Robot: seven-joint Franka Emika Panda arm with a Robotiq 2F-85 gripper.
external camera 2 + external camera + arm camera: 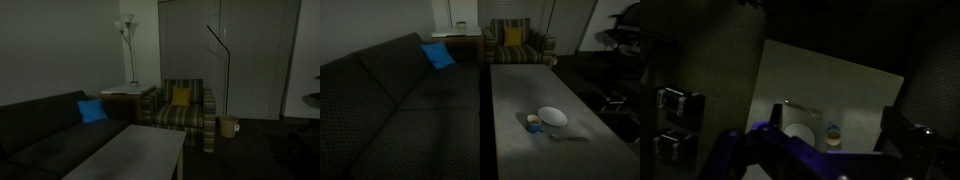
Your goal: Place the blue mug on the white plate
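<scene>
- blue mug point(533, 123) upright on grey table point(520, 85), just beside white plate point(552, 117), not on it
- gripper point(825, 140) well above both, empty
- jaws seem spread wide; wrist view dim

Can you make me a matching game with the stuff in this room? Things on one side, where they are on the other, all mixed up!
Things:
1. blue mug
2. blue cushion
3. yellow cushion
4. floor lamp

Places:
A. on the striped armchair
B. standing by the wall
C. on the dark sofa
D. on the grey table, beside the white plate

Pairs: 1-D, 2-C, 3-A, 4-B
</scene>
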